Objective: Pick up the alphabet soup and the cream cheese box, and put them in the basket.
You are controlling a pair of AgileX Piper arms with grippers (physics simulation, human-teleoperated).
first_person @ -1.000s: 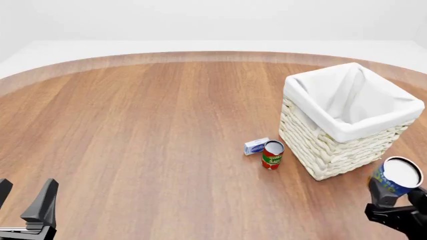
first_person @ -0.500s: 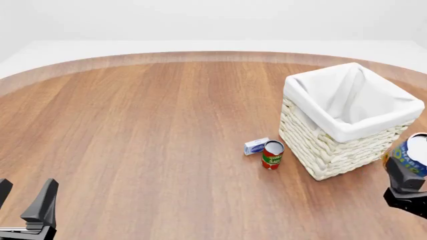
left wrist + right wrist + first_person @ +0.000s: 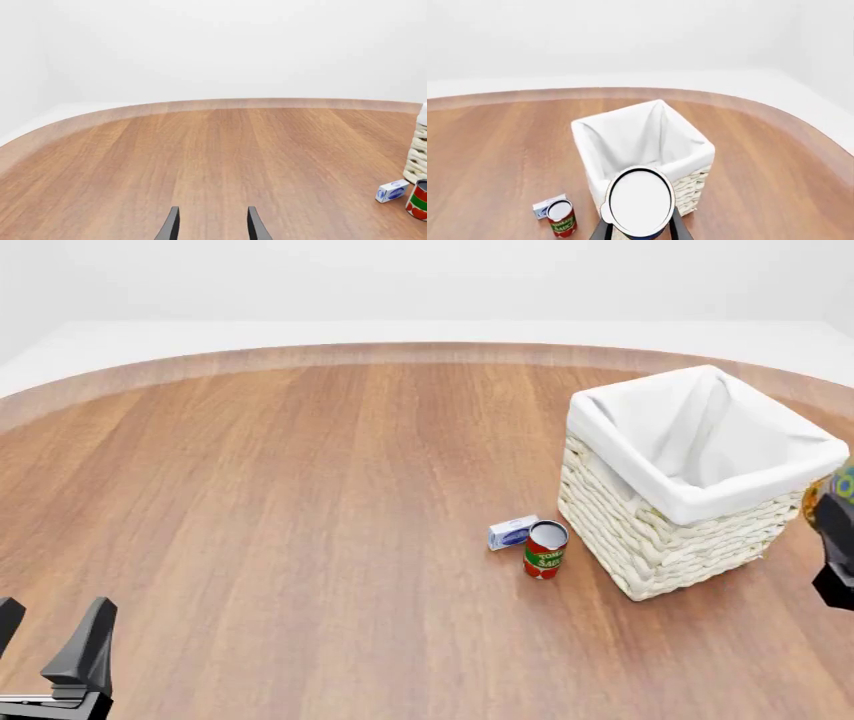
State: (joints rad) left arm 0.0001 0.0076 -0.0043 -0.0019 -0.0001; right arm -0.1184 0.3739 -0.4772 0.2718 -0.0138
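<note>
Square cream-white wicker basket with white cloth lining folded over its rim (image 3: 694, 485): stood upright on the round wooden table (image 3: 294, 500), toward the table's right edge. Its lining showed bare; nothing was visible inside it in the front or right wrist views.

Small cylindrical can of alphabet soup, blue and yellow label, silvery-white flat top (image 3: 640, 200): held off the table between the fingers of the right gripper (image 3: 639, 227), whose jaws were clamped on its sides. In the right wrist view the can's top hid part of the basket's near wall (in the front view only a sliver of the label showed at the picture's right border, beside the basket).

Tiny flat pale blue and white cream cheese box (image 3: 513, 532): lay on the table just left of the basket, touching or nearly touching the red and green labelled can (image 3: 545, 549), which stood upright between box and basket.

Left gripper (image 3: 211, 225): low over the near left part of the table, well apart from every item, jaws parted moderately and holding nothing.
</note>
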